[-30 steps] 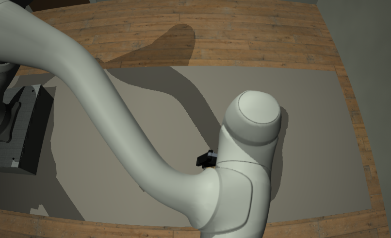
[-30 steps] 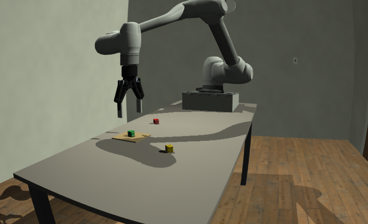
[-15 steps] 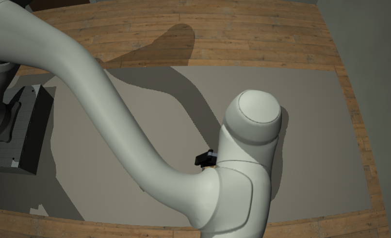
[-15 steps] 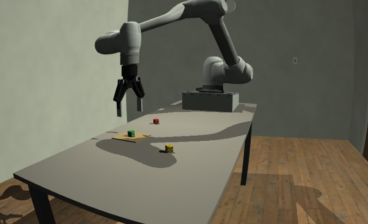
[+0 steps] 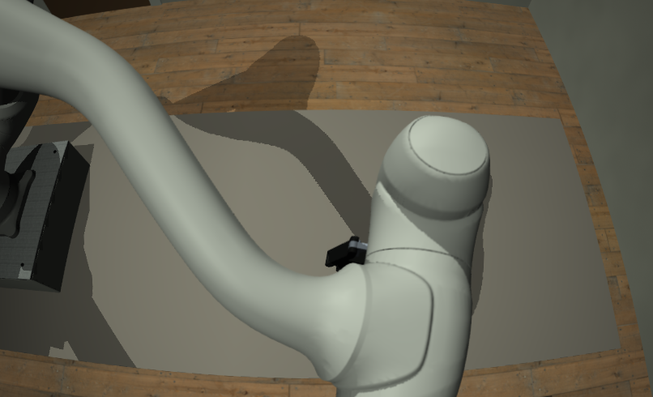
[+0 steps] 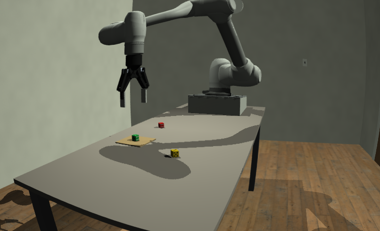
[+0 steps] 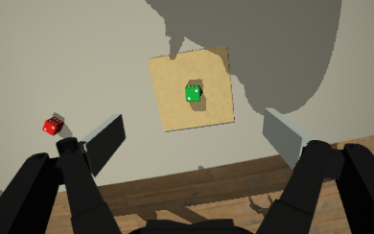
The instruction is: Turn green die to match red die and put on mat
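Observation:
The green die [image 7: 193, 93] sits flat on the tan mat [image 7: 192, 83], near its middle; it also shows in the exterior view [image 6: 135, 137] on the mat [image 6: 136, 142]. The red die [image 7: 53, 126] sits on the table left of the mat, and it shows in the side view [image 6: 161, 125] too. My gripper [image 6: 133, 99] hangs high above the mat, wide open and empty; its fingers frame the wrist view [image 7: 193, 136]. In the overhead view my arm [image 5: 417, 236] hides the dice and the mat.
A yellow die [image 6: 174, 153] sits on the table right of the mat, at the edge of the arm's shadow. The robot's base block [image 6: 216, 104] stands at the table's far end. The table's left edge runs close to the mat.

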You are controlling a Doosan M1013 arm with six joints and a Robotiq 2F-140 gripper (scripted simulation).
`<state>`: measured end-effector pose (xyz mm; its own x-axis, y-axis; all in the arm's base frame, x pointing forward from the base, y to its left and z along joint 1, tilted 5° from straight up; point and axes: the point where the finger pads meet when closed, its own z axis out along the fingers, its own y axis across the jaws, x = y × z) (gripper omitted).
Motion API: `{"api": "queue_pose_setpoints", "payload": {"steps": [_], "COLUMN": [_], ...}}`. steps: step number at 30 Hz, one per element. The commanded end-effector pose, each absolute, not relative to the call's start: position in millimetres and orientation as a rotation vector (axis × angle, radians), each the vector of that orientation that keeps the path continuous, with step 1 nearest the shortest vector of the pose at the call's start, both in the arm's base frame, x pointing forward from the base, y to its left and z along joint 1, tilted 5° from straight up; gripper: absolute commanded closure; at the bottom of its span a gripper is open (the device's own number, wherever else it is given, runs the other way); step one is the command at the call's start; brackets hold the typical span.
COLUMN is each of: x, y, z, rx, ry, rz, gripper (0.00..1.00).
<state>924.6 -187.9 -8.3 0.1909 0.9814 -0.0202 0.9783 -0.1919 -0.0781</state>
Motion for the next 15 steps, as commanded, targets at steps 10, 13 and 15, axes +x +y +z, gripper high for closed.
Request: {"api": "queue_pose_setpoints", "payload": {"steps": [10, 13, 15], "x": [926.5, 926.5, 926.5], "y": [-187.8, -187.7, -187.7], "z": [15.4, 15.4, 15.4], "rx": [-2.387, -2.387, -2.387], "ry": [-1.966, -1.966, -1.966], "rz": [0.101, 0.101, 0.101], "gripper": [0.00, 0.00, 0.00]}}
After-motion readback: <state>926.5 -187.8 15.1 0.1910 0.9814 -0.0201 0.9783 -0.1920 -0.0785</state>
